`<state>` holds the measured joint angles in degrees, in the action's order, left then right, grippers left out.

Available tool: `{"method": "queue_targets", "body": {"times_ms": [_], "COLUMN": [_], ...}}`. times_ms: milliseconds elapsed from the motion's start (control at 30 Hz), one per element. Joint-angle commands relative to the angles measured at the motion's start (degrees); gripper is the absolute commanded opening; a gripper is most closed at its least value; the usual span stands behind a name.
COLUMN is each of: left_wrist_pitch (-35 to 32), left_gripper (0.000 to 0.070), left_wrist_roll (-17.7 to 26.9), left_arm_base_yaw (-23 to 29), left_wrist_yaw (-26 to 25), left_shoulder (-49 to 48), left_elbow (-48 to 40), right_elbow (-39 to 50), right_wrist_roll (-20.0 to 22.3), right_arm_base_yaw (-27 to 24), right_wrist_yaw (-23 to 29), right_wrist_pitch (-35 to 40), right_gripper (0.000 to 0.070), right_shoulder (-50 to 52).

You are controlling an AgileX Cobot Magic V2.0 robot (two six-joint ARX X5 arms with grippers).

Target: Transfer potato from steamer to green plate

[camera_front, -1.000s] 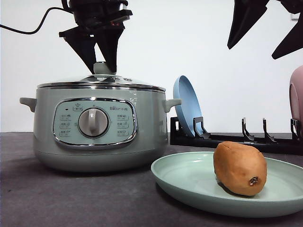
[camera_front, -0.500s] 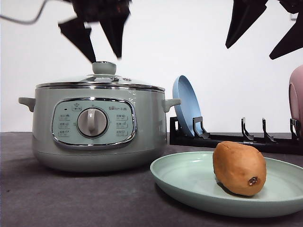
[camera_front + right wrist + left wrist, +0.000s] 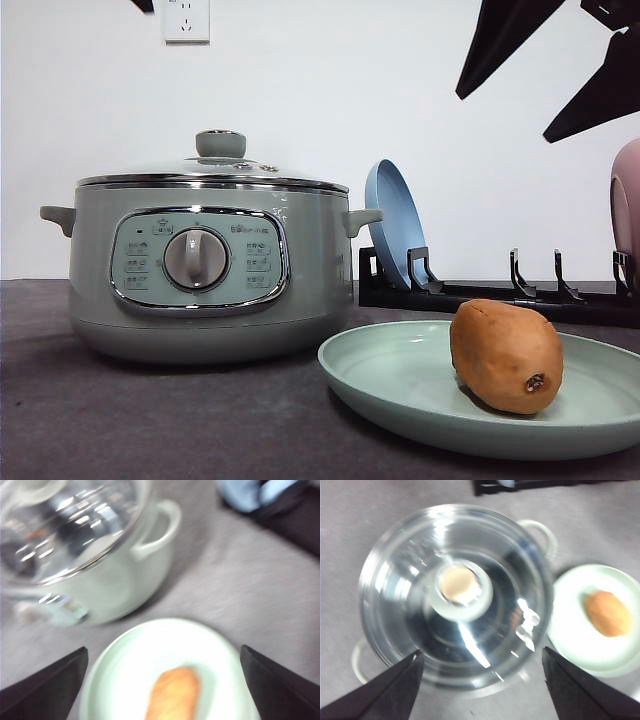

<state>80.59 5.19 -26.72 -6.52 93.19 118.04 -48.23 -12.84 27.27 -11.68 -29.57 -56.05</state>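
Potato [image 3: 506,355] lying on the green plate [image 3: 400,385], dark spot near the low end, nothing touching it. Green plate flat on the dark grey desk [image 3: 150,420], just beside the steamer [image 3: 200,270]. Steamer standing on the desk with glass lid [image 3: 215,168] on top. Behind the plate, a black rack [image 3: 500,290] holding a blue plate [image 3: 395,225] up on its edge, a pink dish [image 3: 627,215] at the far right. White wall [image 3: 400,100] at the back with a power socket [image 3: 186,20]. Right gripper [image 3: 545,65] high up over the plate, fingers spread wide, holding nothing. Left gripper [image 3: 480,680] above the steamer lid, fingers wide apart, holding nothing.
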Motion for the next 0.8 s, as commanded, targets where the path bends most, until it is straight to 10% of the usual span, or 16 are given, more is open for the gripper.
{"method": "queue_targets", "body": {"times_ms": [0, 233, 400, 500, 567, 767], "left_wrist_pitch": [0.5, 1.3, 1.7, 1.7, 1.7, 0.3], "left_gripper": [0.0473, 0.0462, 0.0259, 0.0004, 0.0001, 0.0001], "left_wrist_roll": [-0.1, -0.1, -0.1, -0.1, -0.1, -0.1], "left_arm_base_yaw": [-0.4, -0.4, -0.4, -0.4, -0.4, -0.4], "left_wrist_yaw": [-1.0, -3.2, -3.2, -3.2, -3.2, -3.2], "left_shoulder": [-0.6, -2.6, -2.7, -2.7, -2.6, -2.7], "left_elbow": [1.5, 1.5, 1.5, 1.5, 1.5, 1.5], "right_elbow": [-1.0, -1.0, -1.0, -1.0, -1.0, -1.0], "right_wrist_roll": [0.5, 0.5, 0.5, 0.5, 0.8, 1.3], "right_arm_base_yaw": [0.3, 0.3, 0.3, 0.3, 0.3, 0.3], "right_wrist_yaw": [-2.3, -9.8, -10.0, -9.9, -9.9, -9.3], "right_wrist_pitch": [-0.4, -2.3, -2.3, -2.3, -2.2, -2.2], "right_gripper": [0.0614, 0.0614, 0.0606, 0.0325, 0.0053, 0.0001], "right_shoulder": [-0.3, -0.3, -0.3, -0.3, -0.3, -0.3]}}
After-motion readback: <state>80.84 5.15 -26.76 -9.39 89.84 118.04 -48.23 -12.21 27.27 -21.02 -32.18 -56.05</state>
